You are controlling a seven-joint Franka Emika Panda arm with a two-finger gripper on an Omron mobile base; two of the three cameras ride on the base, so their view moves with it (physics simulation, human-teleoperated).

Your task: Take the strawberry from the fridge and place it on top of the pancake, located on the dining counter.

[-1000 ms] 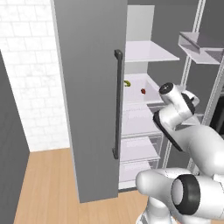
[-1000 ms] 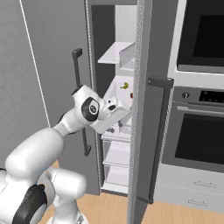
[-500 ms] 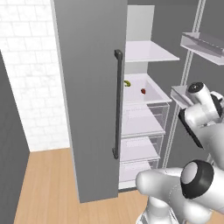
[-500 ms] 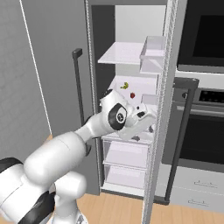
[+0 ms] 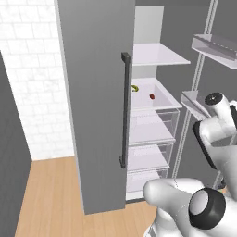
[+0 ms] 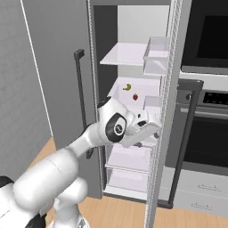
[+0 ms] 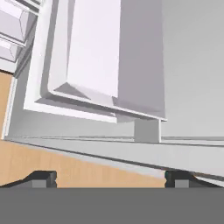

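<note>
1. From the left base view you see the fridge (image 5: 97,106) open wider than a second ago; the strawberry (image 5: 152,96) sits on the middle shelf, at 3 o'clock of a yellow-green item (image 5: 134,88).
2. In the right base view, the arm has swung toward 3 o'clock, against the door's inner edge; the strawberry (image 6: 135,96) is unmoved.
3. In the hand view, the gripper (image 7: 109,177) stands spread wide, empty, where before it was clenched, facing a door bin (image 7: 105,57).

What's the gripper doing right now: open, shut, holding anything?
Gripper: open, tips spread wide in the hand view, nothing between them; the strawberry sits on a fridge shelf.
</note>
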